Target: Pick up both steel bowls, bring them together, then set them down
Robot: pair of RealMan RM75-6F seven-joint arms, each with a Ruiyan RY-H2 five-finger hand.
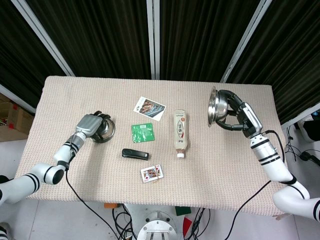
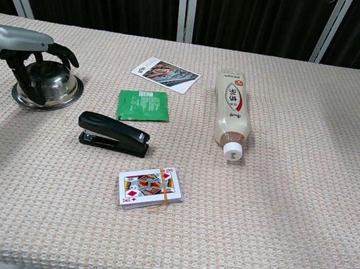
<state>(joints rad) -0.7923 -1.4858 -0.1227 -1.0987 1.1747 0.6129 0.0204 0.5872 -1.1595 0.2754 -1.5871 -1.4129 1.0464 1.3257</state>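
Note:
One steel bowl [image 1: 105,131] [image 2: 48,87] lies upside down on the table at the left. My left hand [image 1: 90,124] [image 2: 24,44] lies over its dome, with the fingers [image 2: 67,57] curled down around its far side and the thumb against its near side. The bowl still rests on the cloth. The second steel bowl [image 1: 212,106] is off the table at the right, tipped on edge with its opening facing left. My right hand [image 1: 237,115] grips it from behind. The chest view shows neither the right hand nor its bowl.
Between the two bowls lie a photo card [image 1: 149,108], a green packet [image 1: 143,132], a black stapler [image 1: 135,154], a deck of playing cards [image 1: 152,173] and a sauce bottle [image 1: 180,133] on its side. The table edges run close to both arms.

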